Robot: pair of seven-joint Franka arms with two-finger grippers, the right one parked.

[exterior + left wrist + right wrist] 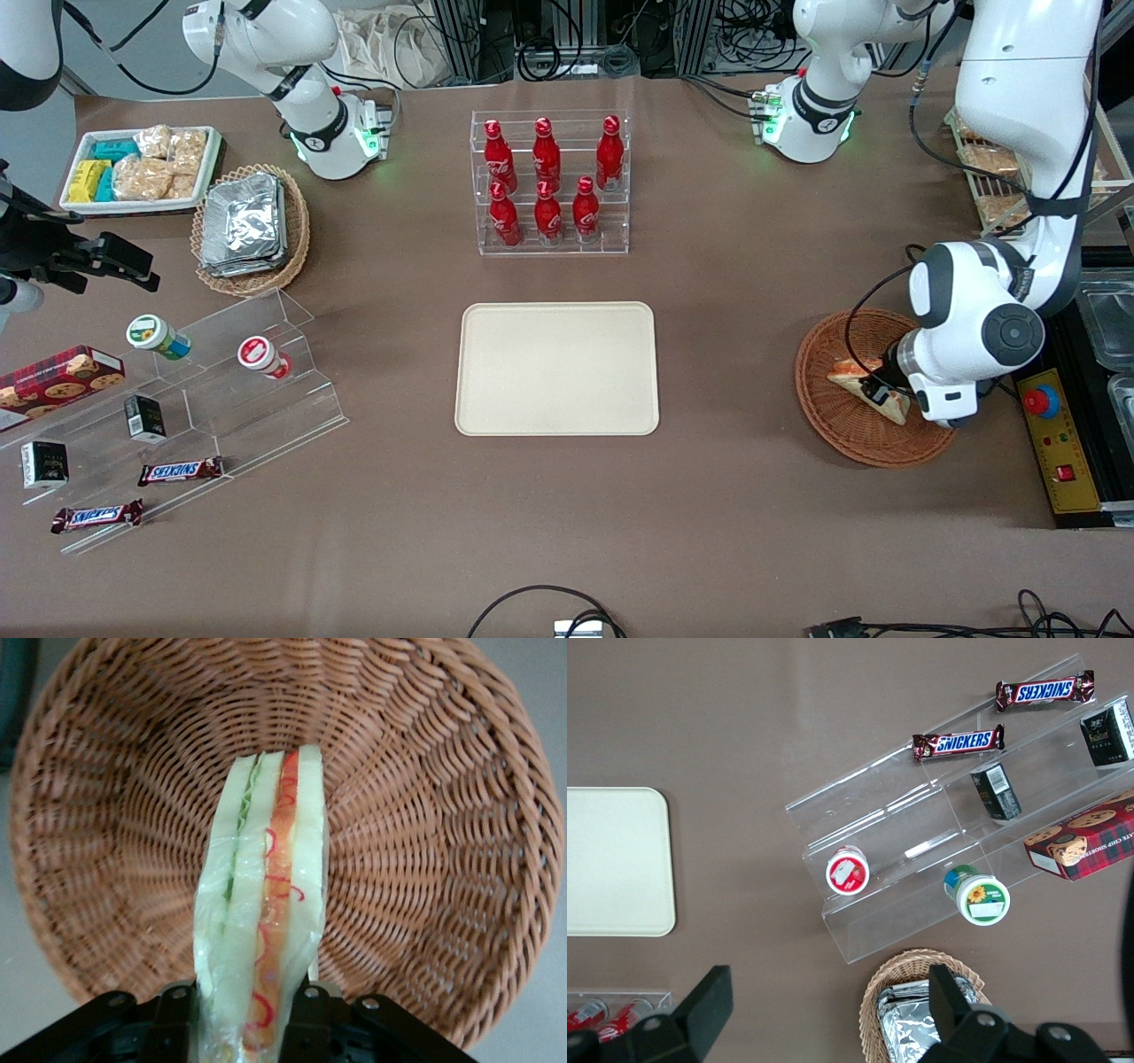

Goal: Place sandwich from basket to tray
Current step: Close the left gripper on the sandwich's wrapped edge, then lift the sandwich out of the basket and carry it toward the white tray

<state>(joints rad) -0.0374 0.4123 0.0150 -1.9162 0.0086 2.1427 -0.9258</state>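
The sandwich point(861, 381), a wrapped wedge of pale bread with orange-red and green layers, stands on edge in the reddish-brown wicker basket point(842, 436) toward the working arm's end of the table. My gripper point(886, 392) reaches down into the basket and is closing on the sandwich. In the left wrist view, the sandwich point(266, 895) is between the two closing black fingers point(310, 1014) of the gripper point(241, 1020), with the basket's weave point(425, 815) all around it. The cream-beige tray point(556, 368) lies bare at the table's middle.
A clear rack of red bottles point(549, 182) stands farther from the camera than the tray. A yellow box with a red stop button point(1054, 439) lies beside the basket. A tiered acrylic stand point(221, 390) with snacks, a foil-pack basket point(251, 229) and a white snack tray point(142, 168) sit toward the parked arm's end.
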